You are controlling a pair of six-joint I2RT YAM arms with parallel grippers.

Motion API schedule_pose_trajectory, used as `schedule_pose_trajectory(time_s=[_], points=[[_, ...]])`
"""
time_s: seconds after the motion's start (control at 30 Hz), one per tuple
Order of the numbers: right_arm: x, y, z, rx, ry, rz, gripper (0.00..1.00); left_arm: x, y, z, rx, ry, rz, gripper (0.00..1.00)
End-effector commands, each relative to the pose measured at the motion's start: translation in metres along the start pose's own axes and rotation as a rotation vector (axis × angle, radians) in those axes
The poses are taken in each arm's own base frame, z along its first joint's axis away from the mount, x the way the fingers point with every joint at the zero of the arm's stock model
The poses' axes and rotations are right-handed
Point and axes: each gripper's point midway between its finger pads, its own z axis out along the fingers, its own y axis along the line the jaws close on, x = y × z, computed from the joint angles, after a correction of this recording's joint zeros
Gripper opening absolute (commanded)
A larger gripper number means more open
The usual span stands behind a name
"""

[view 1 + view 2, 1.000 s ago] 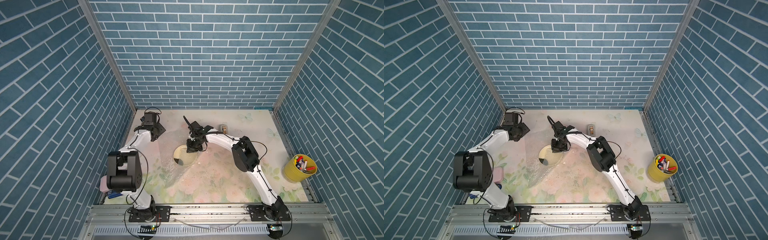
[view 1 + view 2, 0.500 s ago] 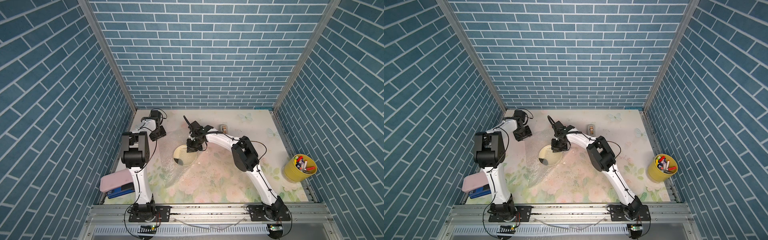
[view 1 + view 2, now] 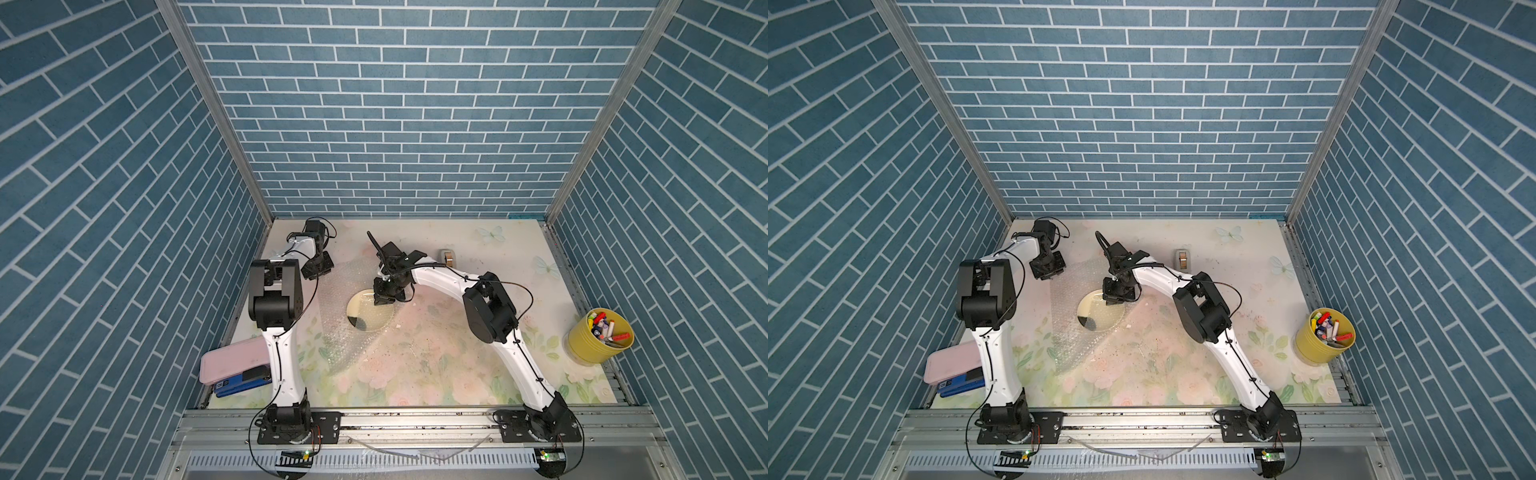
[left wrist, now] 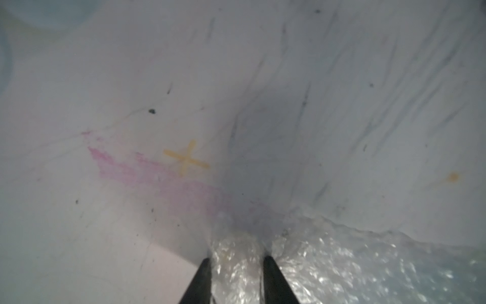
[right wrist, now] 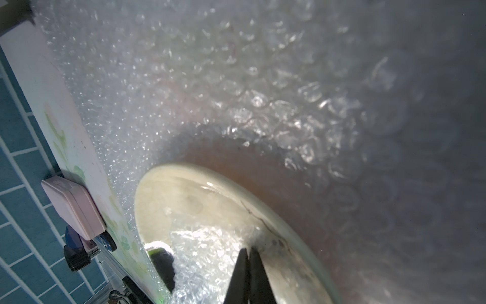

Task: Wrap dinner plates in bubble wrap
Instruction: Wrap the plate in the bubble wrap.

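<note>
Swung inward lately, my left gripper (image 4: 236,260) is closing on puckered, glinting bubble wrap (image 3: 341,332); only the wrist view shows my right gripper (image 5: 248,254) pressed together over the glossy round plate (image 5: 210,200).

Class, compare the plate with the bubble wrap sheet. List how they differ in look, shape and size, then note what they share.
Look: the plate is opaque cream with a dark blotch, while the bubble wrap is clear and glinting.
Shape: the plate is round and smooth, while the bubble wrap is a crumpled sheet.
Size: the bubble wrap spreads wider than the plate.
Shared: both lie on the table.
</note>
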Motion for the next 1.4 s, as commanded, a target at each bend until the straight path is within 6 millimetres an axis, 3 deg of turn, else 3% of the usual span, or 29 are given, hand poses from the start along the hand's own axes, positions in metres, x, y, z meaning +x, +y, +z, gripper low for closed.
schedule_pose_trajectory(time_s=[0.0,0.17,0.23,0.33,0.47,0.6,0.67,0.8,0.9,1.03,1.17,1.27,1.37], points=[[0.009,-0.035,0.023,0.1,0.048,0.064,0.06,0.014,0.0,0.015,-0.01,0.049,-0.003,0.22],[0.01,-0.036,0.024,0.102,0.048,0.066,0.05,0.01,0.0,0.001,0.017,0.003,-0.043,0.06],[0.009,-0.037,0.024,0.104,0.048,0.068,0.05,0.009,-0.007,-0.015,0.074,-0.02,-0.07,0.0],[0.008,-0.037,0.024,0.104,0.043,0.072,0.03,0.011,-0.024,-0.052,0.187,-0.074,-0.11,0.0],[0.006,-0.037,0.025,0.092,0.035,0.089,0.02,0.042,-0.049,-0.103,0.327,-0.123,-0.109,0.0],[0.005,-0.035,0.027,0.071,0.03,0.102,0.01,0.098,-0.062,-0.132,0.443,-0.108,-0.142,0.0],[0.004,-0.033,0.027,0.058,0.026,0.109,0.0,0.131,-0.068,-0.133,0.494,-0.074,-0.162,0.0],[0.003,-0.032,0.029,0.043,0.018,0.126,0.0,0.193,-0.081,-0.114,0.564,0.043,-0.207,0.0],[0.001,-0.033,0.027,0.032,-0.001,0.14,0.0,0.22,-0.079,-0.097,0.58,0.094,-0.267,0.0],[-0.003,-0.029,0.02,0.003,-0.035,0.145,0.0,0.231,-0.076,-0.082,0.567,0.114,-0.287,0.0],[-0.009,-0.015,-0.004,-0.012,-0.088,0.125,0.0,0.233,-0.074,-0.07,0.54,0.12,-0.287,0.0],[-0.012,-0.009,-0.034,0.025,-0.15,0.101,0.0,0.234,-0.075,-0.067,0.541,0.124,-0.286,0.0],[-0.015,-0.001,-0.078,0.058,-0.24,0.073,0.1,0.234,-0.078,-0.07,0.552,0.126,-0.272,0.0]])
